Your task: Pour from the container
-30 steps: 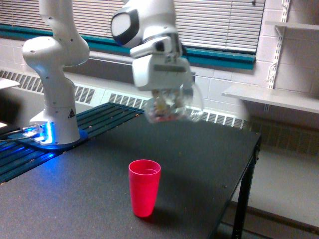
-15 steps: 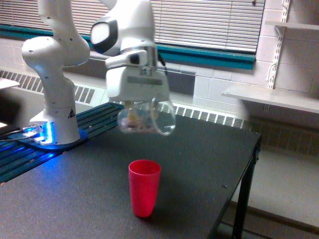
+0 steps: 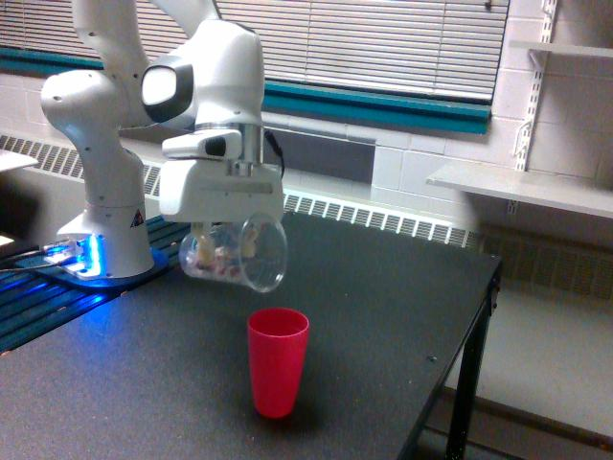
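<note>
My gripper [image 3: 227, 228] is shut on the clear plastic container [image 3: 235, 254], which lies tipped on its side with its wide mouth facing the exterior view's right. Small pale and reddish pieces rest against its lower wall. It hangs in the air just above and to the left of the red cup [image 3: 278, 360], which stands upright on the dark table [image 3: 383, 316]. The container's rim sits a short way above the red cup's rim, not touching it. My fingertips are mostly hidden behind the container.
The arm's white base [image 3: 103, 240] stands on a blue-lit mount at the table's left. The table's right edge [image 3: 482, 316] drops off to the floor. A white shelf [image 3: 522, 187] and a radiator line the back wall.
The arm has swung left and lower with the container, from above and right of the red cup to just above its left side. The container has stayed tipped sideways. The red cup has not moved.
</note>
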Tool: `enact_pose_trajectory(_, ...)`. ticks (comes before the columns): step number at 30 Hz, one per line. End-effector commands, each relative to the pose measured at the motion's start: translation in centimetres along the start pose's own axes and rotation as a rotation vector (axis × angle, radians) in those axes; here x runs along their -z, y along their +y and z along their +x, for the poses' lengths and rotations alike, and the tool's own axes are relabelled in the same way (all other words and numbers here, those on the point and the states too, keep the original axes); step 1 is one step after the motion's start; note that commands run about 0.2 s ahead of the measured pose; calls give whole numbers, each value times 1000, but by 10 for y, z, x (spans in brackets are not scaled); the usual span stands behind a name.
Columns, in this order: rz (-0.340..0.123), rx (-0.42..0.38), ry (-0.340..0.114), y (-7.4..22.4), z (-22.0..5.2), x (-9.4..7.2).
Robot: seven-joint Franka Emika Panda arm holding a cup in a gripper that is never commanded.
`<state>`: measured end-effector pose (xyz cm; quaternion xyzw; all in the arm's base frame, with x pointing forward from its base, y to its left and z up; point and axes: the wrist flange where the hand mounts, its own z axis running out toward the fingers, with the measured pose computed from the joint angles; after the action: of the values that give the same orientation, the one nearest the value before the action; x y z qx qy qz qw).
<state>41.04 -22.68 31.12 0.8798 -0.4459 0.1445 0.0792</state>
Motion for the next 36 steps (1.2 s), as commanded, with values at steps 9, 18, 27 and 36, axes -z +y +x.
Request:
enact_pose_trajectory(9, -71, 34, -5, 0, -13, -10)
enact_pose_trajectory(18, -123, 44, -28, 11, -24, -22)
enact_pose_trajectory(27, -149, 65, -9, 7, -19, -18)
enact_pose_trajectory(36, -169, 97, 3, -3, -14, -13)
